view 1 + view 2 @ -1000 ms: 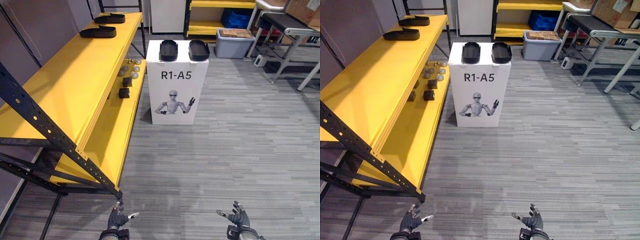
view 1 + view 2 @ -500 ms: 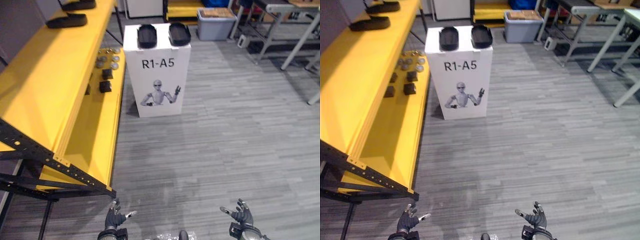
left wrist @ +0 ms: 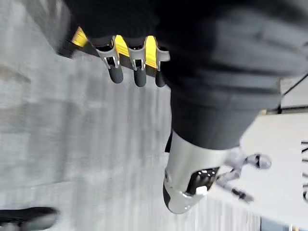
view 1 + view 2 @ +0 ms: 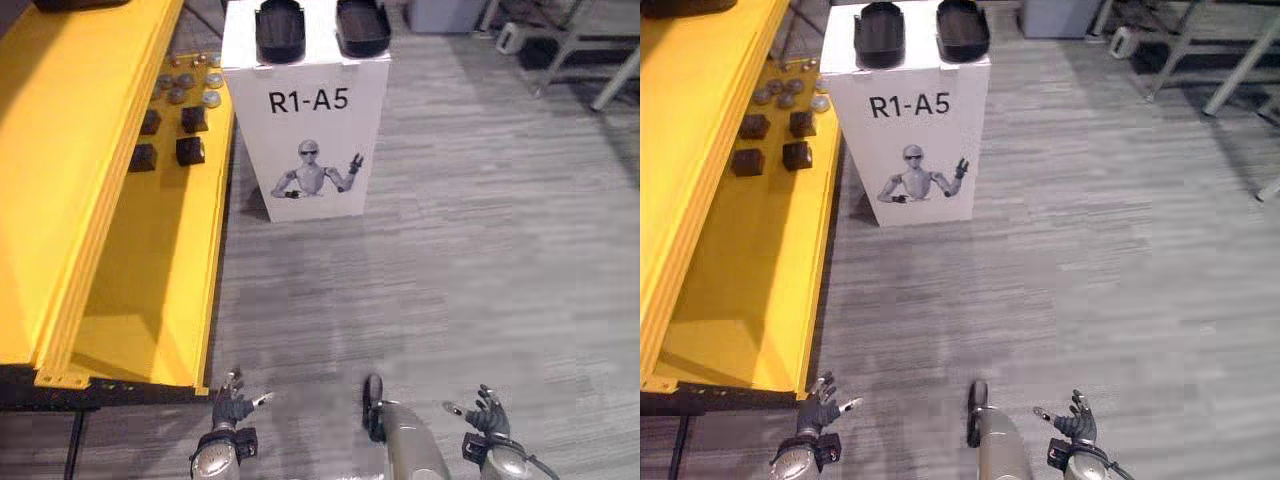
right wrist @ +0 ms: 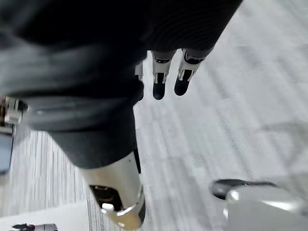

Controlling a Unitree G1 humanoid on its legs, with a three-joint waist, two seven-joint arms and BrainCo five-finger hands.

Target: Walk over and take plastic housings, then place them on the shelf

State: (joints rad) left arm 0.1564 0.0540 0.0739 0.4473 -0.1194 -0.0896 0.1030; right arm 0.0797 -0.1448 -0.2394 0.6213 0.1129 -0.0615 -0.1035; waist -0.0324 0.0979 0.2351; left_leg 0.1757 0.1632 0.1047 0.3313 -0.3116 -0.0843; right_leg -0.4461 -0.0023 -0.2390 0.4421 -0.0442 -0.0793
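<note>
Left eye view: left hand (image 4: 232, 408) and right hand (image 4: 487, 415) hang loosely spread and empty. The plastic housings (image 4: 280, 28) lie on a white box (image 4: 310, 130), well ahead of both hands. I judge that approach, pickup and the shelf (image 4: 70, 150) all remain.

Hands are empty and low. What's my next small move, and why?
Probably a step forward toward the white box. The left housing and right housing lie on its top, across bare floor from the hands; the left hand and right hand hang low, open and empty, so a reach now would likely fall short.
</note>
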